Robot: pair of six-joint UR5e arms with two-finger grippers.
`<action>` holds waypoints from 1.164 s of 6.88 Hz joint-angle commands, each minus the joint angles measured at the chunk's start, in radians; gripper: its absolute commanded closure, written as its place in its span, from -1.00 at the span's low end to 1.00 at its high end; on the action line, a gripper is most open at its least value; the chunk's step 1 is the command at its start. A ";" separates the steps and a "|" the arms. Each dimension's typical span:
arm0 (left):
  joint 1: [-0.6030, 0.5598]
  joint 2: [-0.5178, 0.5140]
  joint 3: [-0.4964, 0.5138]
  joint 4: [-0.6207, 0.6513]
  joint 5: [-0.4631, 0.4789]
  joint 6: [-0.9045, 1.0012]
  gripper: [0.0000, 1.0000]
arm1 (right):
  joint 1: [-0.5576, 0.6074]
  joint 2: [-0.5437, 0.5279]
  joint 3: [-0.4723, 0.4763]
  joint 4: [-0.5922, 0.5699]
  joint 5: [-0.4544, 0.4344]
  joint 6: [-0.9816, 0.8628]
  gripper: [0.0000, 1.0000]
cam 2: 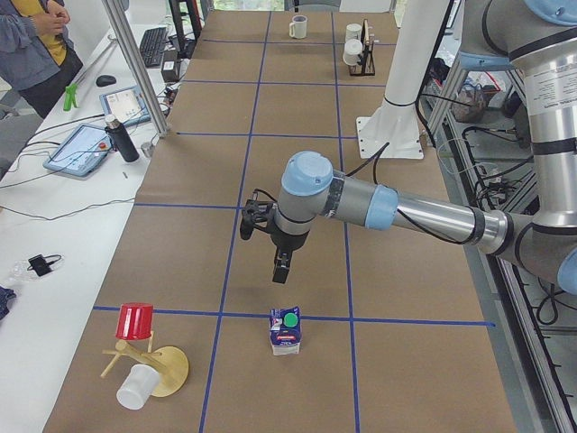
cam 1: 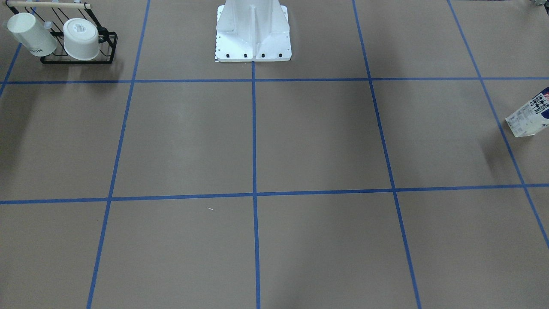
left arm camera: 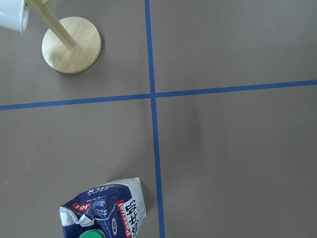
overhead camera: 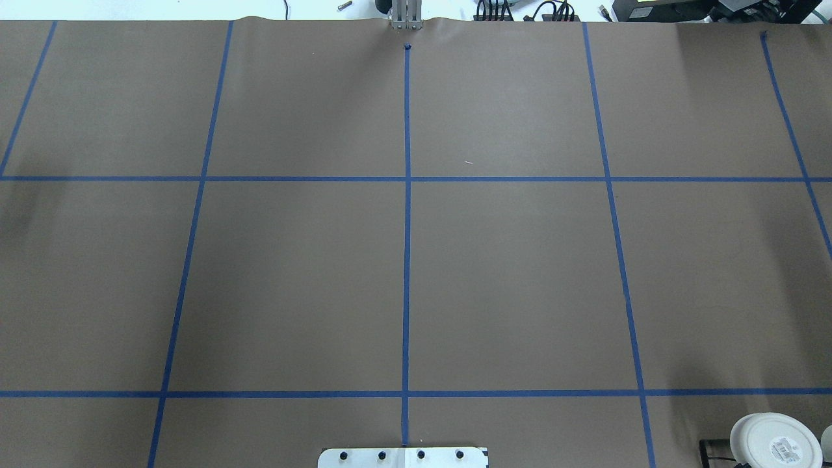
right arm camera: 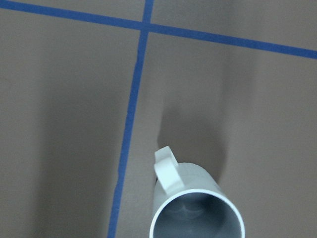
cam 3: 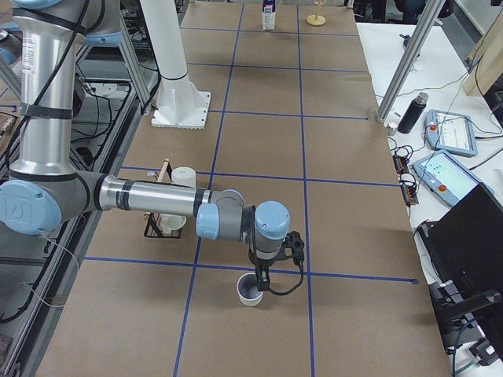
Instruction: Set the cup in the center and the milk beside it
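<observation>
The milk (cam 2: 286,330), a dark-blue and white carton with a green cap, stands upright at the table's left end. It also shows in the left wrist view (left arm camera: 104,212) and at the front-facing view's right edge (cam 1: 532,113). My left gripper (cam 2: 281,267) hangs above and just short of it; I cannot tell whether it is open or shut. The cup (cam 3: 250,289), a white mug with a grey inside, stands at the table's right end and shows in the right wrist view (right arm camera: 197,208), handle up-left. My right gripper (cam 3: 262,276) hovers right over it; I cannot tell its state.
A black wire rack (cam 1: 103,47) holds a lettered white mug (cam 1: 31,33) and a plain white cup (cam 1: 81,38) near the cup's end. A wooden stand (cam 2: 164,370) with a red cup (cam 2: 135,320) and a white cup stands left of the milk. The robot's white base (cam 1: 253,34) stands mid-table.
</observation>
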 commanded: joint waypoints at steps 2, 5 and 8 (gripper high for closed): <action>0.000 -0.002 -0.005 0.002 0.000 0.000 -0.96 | 0.001 0.009 -0.195 0.204 0.003 -0.003 -0.94; 0.000 -0.002 -0.002 0.003 0.002 0.000 -0.96 | 0.000 0.009 -0.221 0.208 0.002 0.000 0.81; -0.001 -0.004 0.001 0.003 0.002 0.000 -0.96 | 0.000 0.037 -0.210 0.205 0.008 0.000 1.00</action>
